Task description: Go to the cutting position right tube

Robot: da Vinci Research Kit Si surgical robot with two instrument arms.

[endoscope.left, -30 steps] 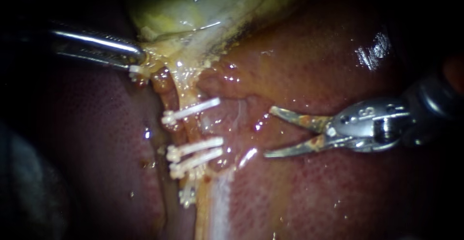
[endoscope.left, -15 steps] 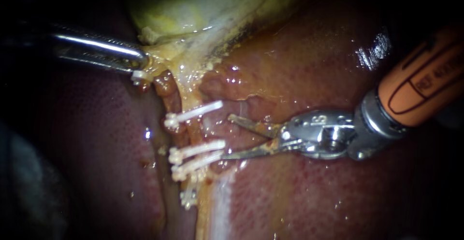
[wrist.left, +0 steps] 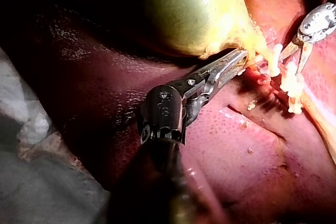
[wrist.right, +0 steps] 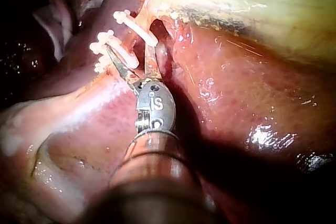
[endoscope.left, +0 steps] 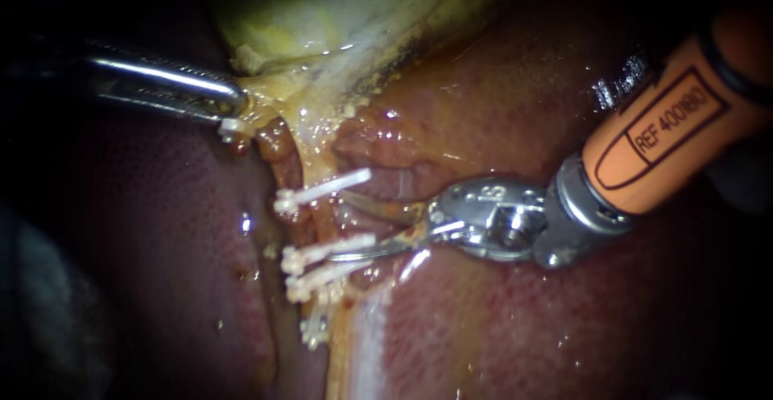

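Jaws of our right instrument [endoscope.left: 341, 227] stand spread, thin stained blades, tips just reaching the right tube [endoscope.left: 322, 221]. This wet yellowish tube runs across them, between the upper white clip [endoscope.left: 326, 187] and the lower pair [endoscope.left: 330, 249]. Our left instrument [endoscope.left: 232, 109] pinches the gallbladder [endoscope.left: 322, 14] neck, well apart.

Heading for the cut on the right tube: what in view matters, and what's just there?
In play: right instrument, jaws open at the tube; clips; left instrument, shut on gallbladder.
Just there: liver; grey material at the liver's edge.
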